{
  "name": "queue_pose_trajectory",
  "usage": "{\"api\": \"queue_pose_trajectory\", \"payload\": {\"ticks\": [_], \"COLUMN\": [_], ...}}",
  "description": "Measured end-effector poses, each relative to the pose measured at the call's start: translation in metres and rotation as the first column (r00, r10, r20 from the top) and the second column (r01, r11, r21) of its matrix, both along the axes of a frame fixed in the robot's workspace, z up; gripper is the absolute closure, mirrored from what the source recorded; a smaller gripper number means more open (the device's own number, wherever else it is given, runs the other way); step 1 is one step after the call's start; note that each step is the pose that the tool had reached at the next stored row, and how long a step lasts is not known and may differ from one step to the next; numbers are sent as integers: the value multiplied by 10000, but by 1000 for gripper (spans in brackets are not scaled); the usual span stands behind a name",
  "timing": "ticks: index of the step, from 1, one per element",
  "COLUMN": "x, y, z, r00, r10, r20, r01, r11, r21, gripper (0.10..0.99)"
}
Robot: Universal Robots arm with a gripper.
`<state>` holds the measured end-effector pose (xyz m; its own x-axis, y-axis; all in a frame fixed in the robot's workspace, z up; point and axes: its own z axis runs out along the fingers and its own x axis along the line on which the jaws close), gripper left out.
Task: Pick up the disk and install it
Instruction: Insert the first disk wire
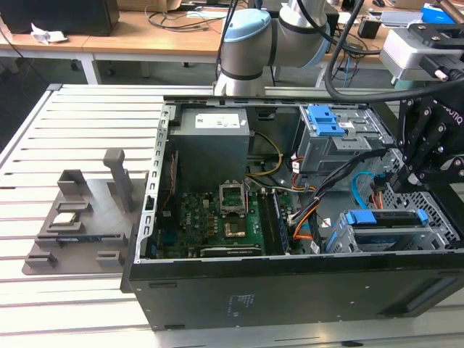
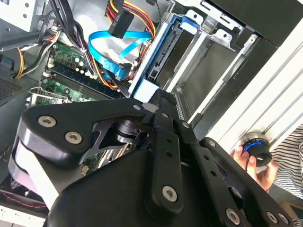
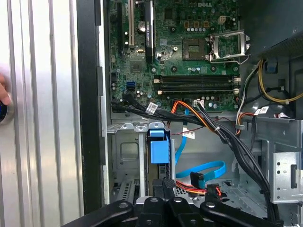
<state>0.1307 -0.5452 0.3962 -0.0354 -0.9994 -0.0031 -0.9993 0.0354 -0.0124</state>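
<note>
**Disk seated in the lower drive cage, gripper just above it**

Disk (image 1: 384,217) sits on edge in the grey drive cage (image 1: 438,235), at about 4 o'clock inside the open computer case (image 1: 254,297) in the exterior view. One blue rail faces up. In the first wrist view its blue plastic end (image 3: 158,151) shows between the cage's metal walls.

The gripper (image 1: 413,175) hangs close over the disk, at roughly 1 o'clock from it. Whether the claw is apart or together cannot be told, nor whether it touches the disk.

A flat blue cable (image 3: 204,168) loops just beside the cage. The motherboard (image 1: 217,217) lies at 9 o'clock from the disk.

Outside the case, at 9 o'clock and right beside it, a grey holder tray (image 1: 80,232) rests on the slatted table (image 1: 87,130). In the second wrist view a hand (image 2: 248,161) holds a round blue-ringed knob (image 2: 256,147).
</note>
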Motion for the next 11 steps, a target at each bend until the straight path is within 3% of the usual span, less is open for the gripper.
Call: {"api": "queue_pose_trajectory", "payload": {"ticks": [5,11], "x": [93,303], "y": [16,59], "z": [-1,-4], "r00": [10000,10000], "r10": [0,1], "r20": [0,1], "r01": [0,-1], "r11": [10000,9999], "r21": [-36,-130], "gripper": [980,980]}}
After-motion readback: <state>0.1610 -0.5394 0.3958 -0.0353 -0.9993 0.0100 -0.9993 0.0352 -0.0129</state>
